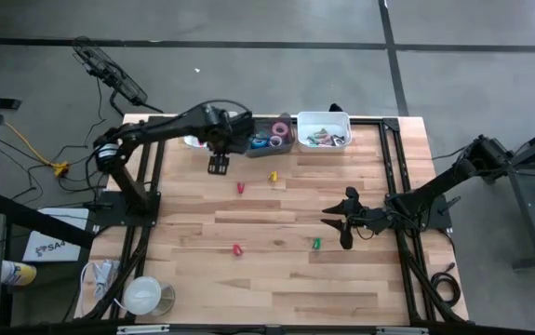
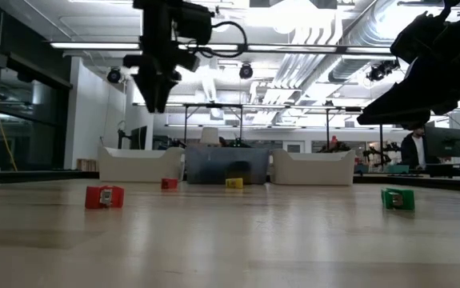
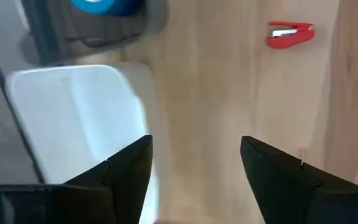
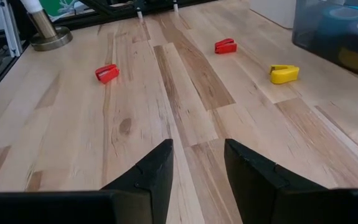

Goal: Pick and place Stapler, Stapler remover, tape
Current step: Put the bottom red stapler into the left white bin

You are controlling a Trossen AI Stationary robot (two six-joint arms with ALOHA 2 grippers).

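Tape rolls (image 1: 276,141) lie flat in the grey translucent bin (image 1: 269,124) at the far edge of the wooden table (image 1: 276,270), their round holes facing up; pink, teal and blue rings show from above, packed side by side. A white bin (image 1: 323,118) sits just beside it to the right, holding a jumble of small coloured items too small to tell apart.

The left gripper (image 1: 219,166) hangs above the table just in front of the grey bin, near its left end, fingers part-way open with nothing between them. Its wrist camera looks down between the fingers (image 3: 126,168) onto bare wood, with another white bin (image 3: 73,124) to one side and a red piece (image 3: 289,34) farther off, its long axis crosswise in that frame.

The right gripper (image 1: 346,223) hovers over the right half of the table, fingers part-way open and empty.

Scattered on the wood, well apart: a yellow piece (image 1: 273,175) and a red one (image 1: 240,187) near the bins, a second red one (image 1: 237,250) and a green one (image 1: 316,244) nearer the front edge. The green one lies just beside the right gripper.
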